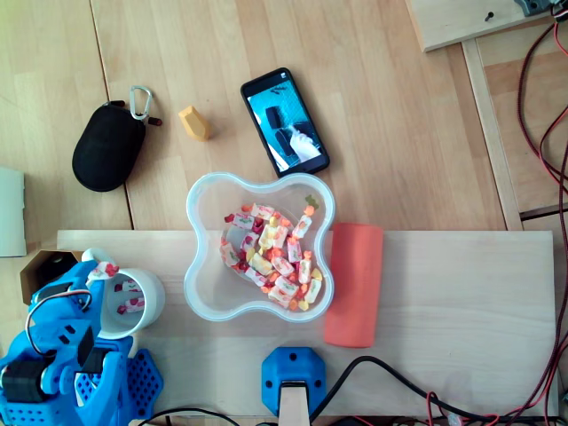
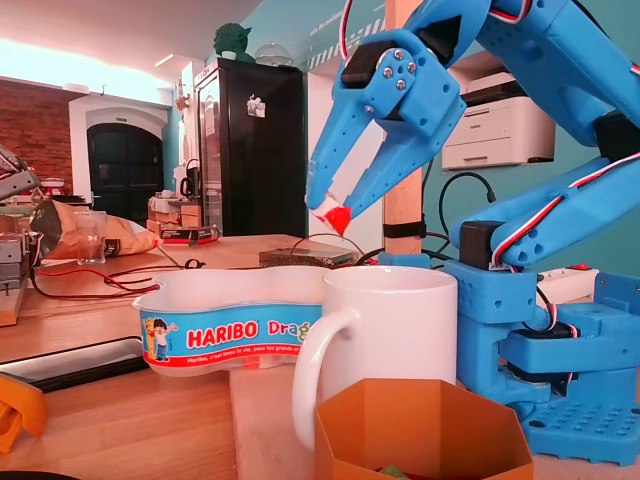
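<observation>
My blue gripper (image 1: 99, 266) (image 2: 325, 207) is shut on a red-and-white wrapped candy (image 1: 104, 269) (image 2: 335, 216). It holds the candy just above the left rim of a white mug (image 1: 151, 306) (image 2: 390, 330). A few wrapped candies (image 1: 130, 297) lie inside the mug in the overhead view. To the mug's right in that view stands a clear wavy plastic tub (image 1: 200, 222) with several more candies (image 1: 271, 257) in it. The fixed view shows the tub (image 2: 230, 325) with a Haribo label, behind and left of the mug.
An orange cardboard box (image 1: 40, 266) (image 2: 420, 430) sits close to the mug. A red-orange pad (image 1: 355, 284) lies right of the tub. Behind are a phone (image 1: 284, 120), a small orange block (image 1: 193, 122) and a black pouch (image 1: 106, 146). Cables (image 1: 541, 106) run along the right.
</observation>
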Action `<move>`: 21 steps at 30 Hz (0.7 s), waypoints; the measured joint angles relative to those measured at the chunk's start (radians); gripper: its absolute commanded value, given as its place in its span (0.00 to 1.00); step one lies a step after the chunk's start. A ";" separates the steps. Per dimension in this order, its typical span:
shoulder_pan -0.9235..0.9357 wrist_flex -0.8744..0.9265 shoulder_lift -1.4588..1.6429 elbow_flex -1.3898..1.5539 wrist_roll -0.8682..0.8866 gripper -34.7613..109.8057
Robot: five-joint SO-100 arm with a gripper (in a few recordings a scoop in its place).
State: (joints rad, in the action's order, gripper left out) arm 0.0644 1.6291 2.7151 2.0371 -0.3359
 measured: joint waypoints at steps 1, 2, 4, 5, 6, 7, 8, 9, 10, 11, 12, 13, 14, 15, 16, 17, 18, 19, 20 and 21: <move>0.000 0.000 0.000 0.000 0.000 0.22; 0.000 0.000 0.000 0.000 0.000 0.22; 0.000 0.000 0.000 0.000 -0.009 0.22; 0.000 0.000 0.002 -0.002 -0.009 0.22; 0.000 0.000 0.012 -0.008 -0.009 0.22; 0.000 0.000 0.031 -0.012 -0.009 0.22; 0.000 0.000 0.051 -0.014 -0.009 0.22; 0.000 0.000 0.074 -0.014 -0.009 0.22; 0.000 0.000 0.100 -0.014 -0.009 0.22; 0.000 0.000 0.127 -0.014 -0.009 0.22; 0.000 0.000 0.153 -0.015 -0.009 0.22; 0.000 0.000 0.178 -0.015 -0.009 0.22; 0.000 0.000 0.183 -0.017 -0.009 0.22; 0.000 0.000 0.181 -0.017 -0.009 0.22; 0.000 0.000 0.183 -0.018 -0.009 0.22; 0.000 0.000 0.183 -0.018 -0.009 0.22; 0.000 0.000 0.183 -0.018 -0.017 0.22; 0.000 0.000 0.183 -0.018 -0.034 0.22; 0.000 0.000 0.183 -0.015 -0.040 0.22; 0.000 0.000 0.184 -0.009 -0.049 0.22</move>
State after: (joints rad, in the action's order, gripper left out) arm 0.0644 1.6291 2.8992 2.0279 -0.3850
